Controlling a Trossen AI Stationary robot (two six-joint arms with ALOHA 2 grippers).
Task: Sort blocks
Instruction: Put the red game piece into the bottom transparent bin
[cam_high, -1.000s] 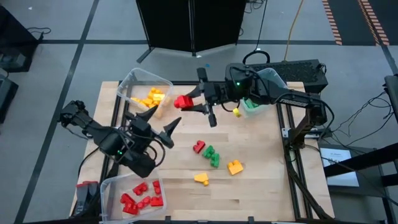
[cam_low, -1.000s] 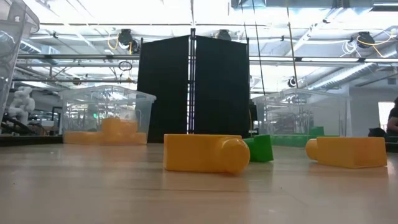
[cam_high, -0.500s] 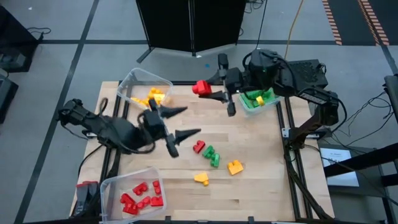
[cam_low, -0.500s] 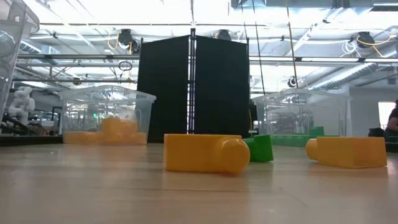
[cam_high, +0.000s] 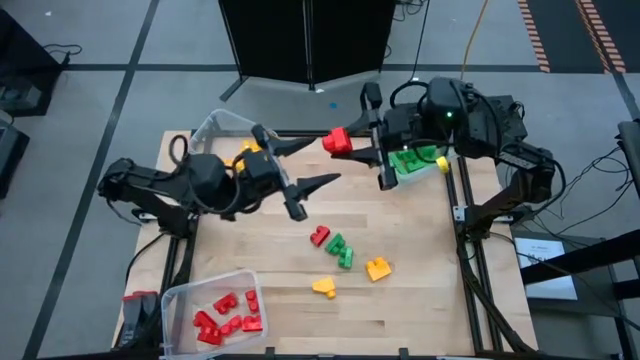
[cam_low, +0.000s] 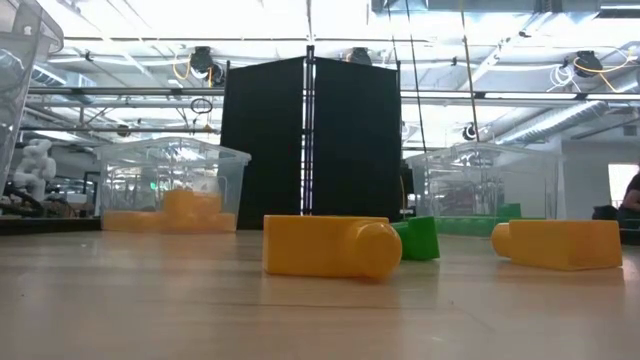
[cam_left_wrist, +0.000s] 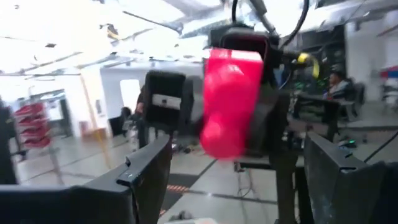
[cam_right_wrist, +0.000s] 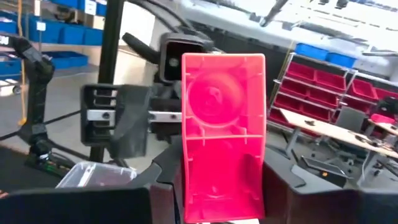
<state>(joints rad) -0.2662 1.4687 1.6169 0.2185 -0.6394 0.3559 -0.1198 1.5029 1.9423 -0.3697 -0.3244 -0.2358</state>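
Our right gripper (cam_high: 372, 135), still clamping the red block (cam_high: 337, 142), has drawn back; our left gripper (cam_high: 305, 165), fingers spread, has risen toward it.

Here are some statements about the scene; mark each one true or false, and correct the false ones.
1. The right gripper holds a red block. True.
2. The left gripper is shut on a yellow block. False: it is open and holds nothing.
3. The bin at the near left corner holds red blocks. True.
4. Only green blocks lie loose on the table. False: red, green and yellow ones lie there.
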